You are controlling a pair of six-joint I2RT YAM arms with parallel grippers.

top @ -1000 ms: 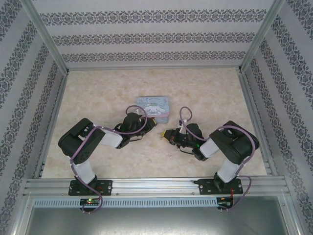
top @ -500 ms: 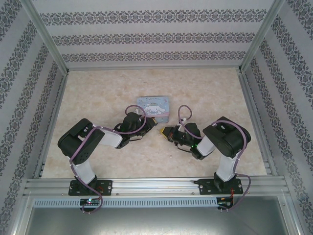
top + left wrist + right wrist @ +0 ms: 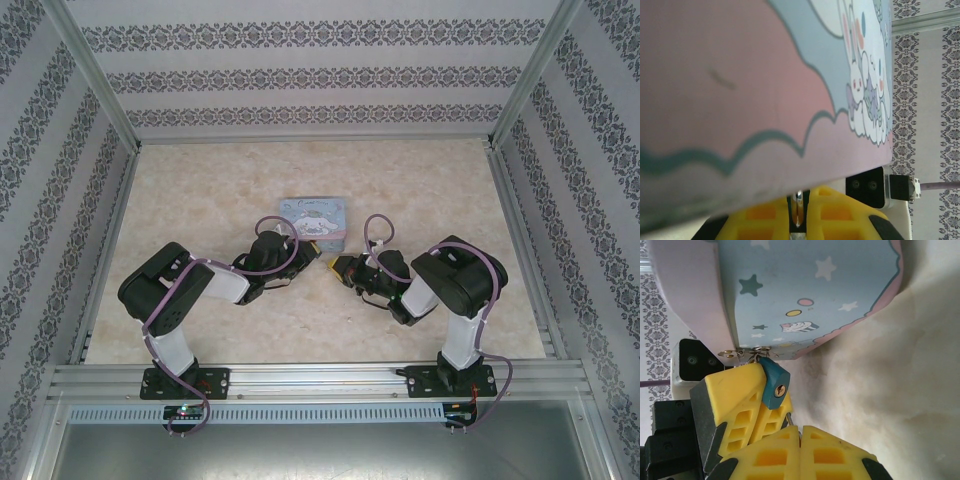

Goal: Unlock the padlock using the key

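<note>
- Your right gripper (image 3: 800,432) is nearest in its own wrist view: the yellow fingers are pressed together, pinching the key (image 3: 788,419), a thin grey sliver sticking out past the tips.
- Just beyond the key tip is the padlock (image 3: 774,382), small and teal. Its brass keyhole (image 3: 781,389) faces your right gripper, and the tip looks near that hole but not in it.
- Your left gripper (image 3: 762,392) comes in from the side, and its yellow fingers appear to be clamped on the padlock body, steadying it.
- The padlock's shackle hangs from a small metal hasp (image 3: 757,349) on the edge of the light-blue cartoon tin (image 3: 810,285), which lies on the pale marbled table (image 3: 890,390).
- Risk: if the key tip meets the brass face off-centre, it will likely skid off instead of entering.
- Risk: a hard push could twist the thin key between the pads, or swing the padlock on the hasp.
- Risk: the tin may slide on the table under that push, dragging the lock out of line.
</note>
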